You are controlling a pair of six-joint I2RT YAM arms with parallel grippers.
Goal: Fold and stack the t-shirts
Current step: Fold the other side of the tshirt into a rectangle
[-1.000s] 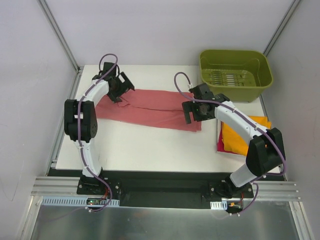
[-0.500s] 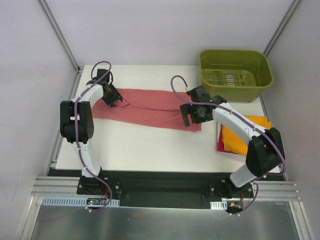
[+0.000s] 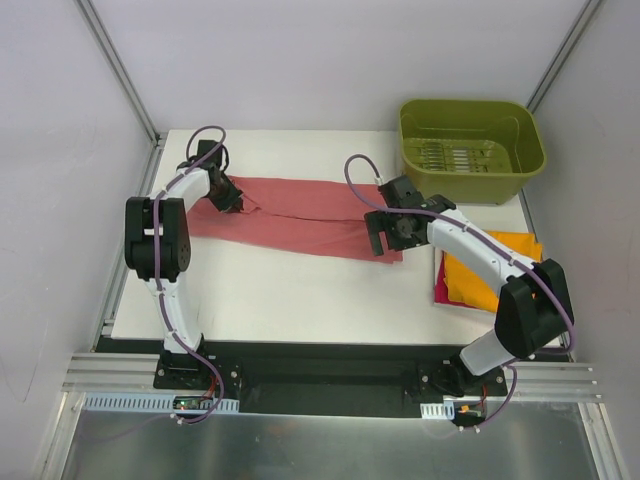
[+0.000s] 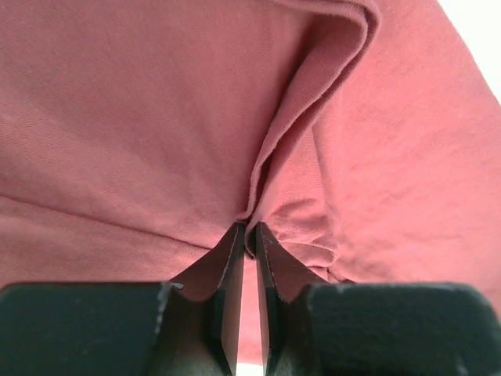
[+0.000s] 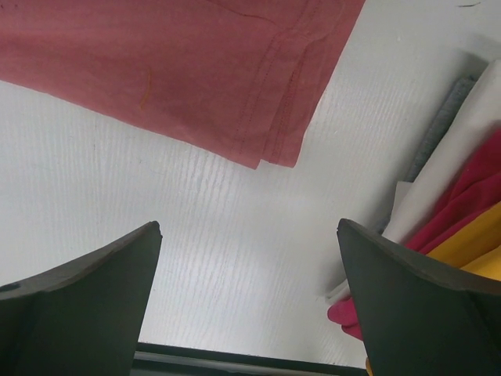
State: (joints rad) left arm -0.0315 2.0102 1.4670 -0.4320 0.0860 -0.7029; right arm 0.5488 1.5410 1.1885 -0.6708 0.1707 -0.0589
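Observation:
A dusty-red t-shirt (image 3: 300,215) lies as a long band across the middle of the white table (image 3: 300,300). My left gripper (image 3: 228,197) sits at its left end, its jaws pinched on a raised fold of the red cloth (image 4: 117,102); the left gripper (image 4: 250,231) is shut on that fold. My right gripper (image 3: 385,235) hovers open over the shirt's right end, its hem corner (image 5: 274,149) just beyond the right gripper (image 5: 249,227), which holds nothing. At the right edge lie an orange t-shirt (image 3: 480,270) folded on a magenta t-shirt (image 3: 440,290).
A green tub (image 3: 470,102) stands at the back right corner of the table. The folded orange shirt (image 5: 473,247) and magenta shirt (image 5: 470,196) lie close beside my right finger. White walls and metal posts enclose the table.
My left gripper moved left to the shirt's end and closed on a fold of it. The right gripper shifted slightly and stayed open.

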